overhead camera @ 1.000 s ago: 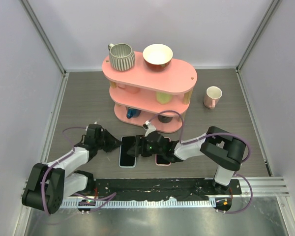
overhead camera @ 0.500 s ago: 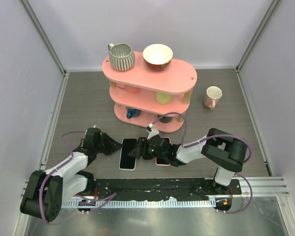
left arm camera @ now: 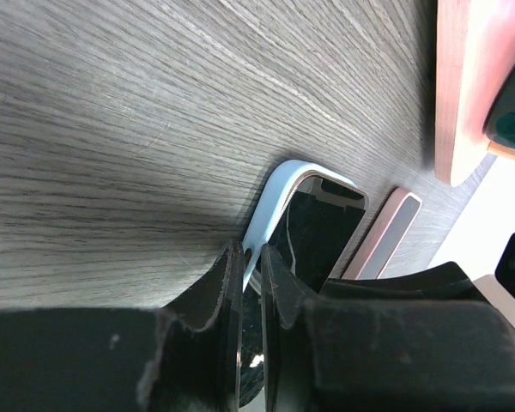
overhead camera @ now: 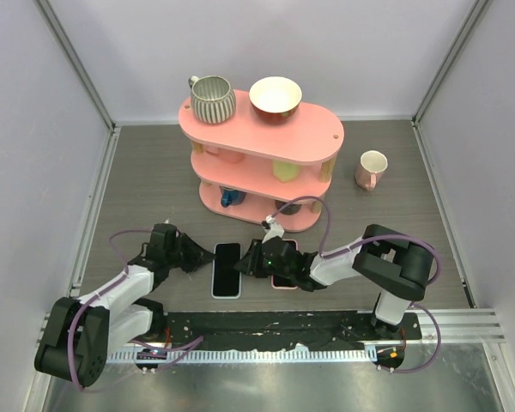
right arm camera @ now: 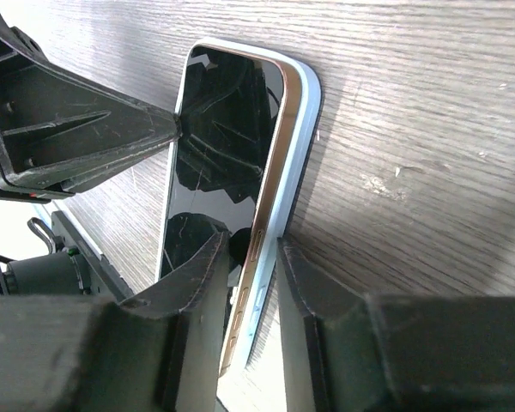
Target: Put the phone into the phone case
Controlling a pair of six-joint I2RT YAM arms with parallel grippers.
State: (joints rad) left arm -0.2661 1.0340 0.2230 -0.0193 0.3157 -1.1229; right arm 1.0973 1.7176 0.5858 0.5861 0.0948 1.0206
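Top camera: fixed high over the near edge, looking down on the whole table (overhead camera: 154,172), with the pink shelf (overhead camera: 319,130) at the far side.

Left wrist camera: skims the tabletop, very close, and sights past its own fingers (left arm camera: 213,296) at the phone (left arm camera: 313,232).

Right wrist camera: equally low and close, facing back the other way.

All three share the phone. The right wrist view also catches the left gripper (right arm camera: 173,129).

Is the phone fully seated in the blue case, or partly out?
Partly out. In the right wrist view, the gold side edge of the phone stands above the rim of the blue case along one long side.
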